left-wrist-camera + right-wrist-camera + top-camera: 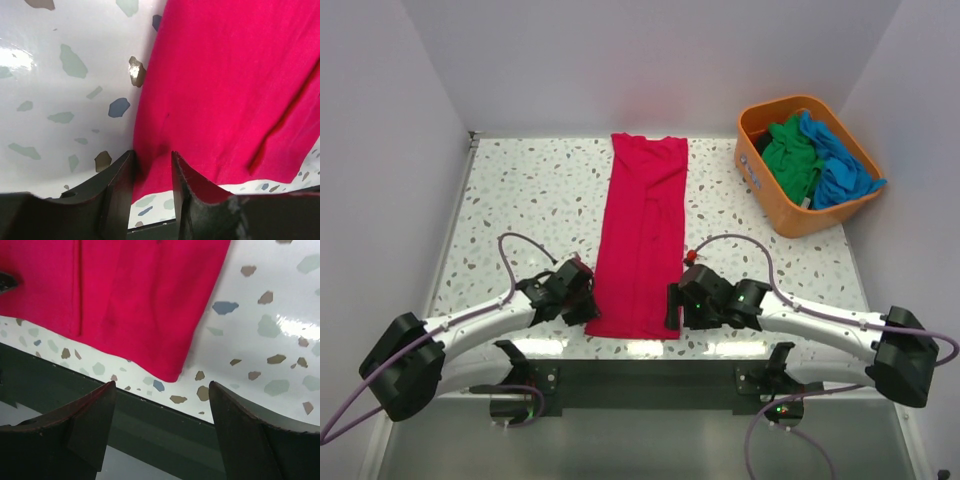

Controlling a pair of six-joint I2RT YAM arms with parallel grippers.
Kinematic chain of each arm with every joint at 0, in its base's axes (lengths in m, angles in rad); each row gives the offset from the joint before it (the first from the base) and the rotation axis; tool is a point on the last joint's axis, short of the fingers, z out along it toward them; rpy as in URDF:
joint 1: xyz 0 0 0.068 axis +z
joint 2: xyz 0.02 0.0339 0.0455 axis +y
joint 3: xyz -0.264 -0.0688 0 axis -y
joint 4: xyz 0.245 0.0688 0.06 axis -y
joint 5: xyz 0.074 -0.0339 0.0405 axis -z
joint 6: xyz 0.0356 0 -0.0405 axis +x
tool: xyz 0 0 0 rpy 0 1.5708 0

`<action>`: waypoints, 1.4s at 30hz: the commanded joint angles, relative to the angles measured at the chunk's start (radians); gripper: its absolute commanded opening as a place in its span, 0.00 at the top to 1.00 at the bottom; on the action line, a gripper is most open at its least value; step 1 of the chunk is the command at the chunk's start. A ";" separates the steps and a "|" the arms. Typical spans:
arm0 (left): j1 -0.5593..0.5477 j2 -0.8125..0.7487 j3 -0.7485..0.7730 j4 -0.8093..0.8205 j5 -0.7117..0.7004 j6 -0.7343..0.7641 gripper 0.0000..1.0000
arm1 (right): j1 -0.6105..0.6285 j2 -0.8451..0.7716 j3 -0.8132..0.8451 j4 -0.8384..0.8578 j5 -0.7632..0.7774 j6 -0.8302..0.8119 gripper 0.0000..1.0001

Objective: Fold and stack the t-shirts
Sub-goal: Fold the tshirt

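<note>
The crimson t-shirt (645, 235) lies flat as a long narrow strip down the middle of the table, its hem toward me. My left gripper (584, 302) sits at the hem's left corner. In the left wrist view its jaws (152, 155) stand narrowed but still apart, with a raised ridge of the red cloth (225, 75) between them. My right gripper (673, 303) is at the hem's right corner, wide open. In the right wrist view the red corner (125, 295) lies just beyond its tips (161, 384), untouched. The green t-shirt (790, 155) and the blue t-shirt (840, 165) lie crumpled in the basket.
The orange plastic basket (756, 168) stands at the back right of the speckled table (530, 200). The table's near edge with its dark rail (150, 410) runs right under both grippers. White walls close in the left, back and right sides.
</note>
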 commanded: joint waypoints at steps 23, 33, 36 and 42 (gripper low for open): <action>0.002 -0.047 -0.132 -0.101 0.067 -0.060 0.61 | 0.048 0.158 -0.114 0.158 0.028 0.129 0.70; 0.000 -0.067 -0.176 -0.083 0.132 -0.037 0.88 | 0.053 0.106 -0.147 0.155 0.008 0.158 0.84; -0.004 -0.080 -0.181 -0.074 0.152 -0.029 1.00 | 0.059 0.105 -0.154 0.161 -0.007 0.166 0.96; -0.014 -0.168 -0.106 -0.077 0.145 0.009 1.00 | 0.078 0.030 -0.121 0.116 0.000 0.154 1.00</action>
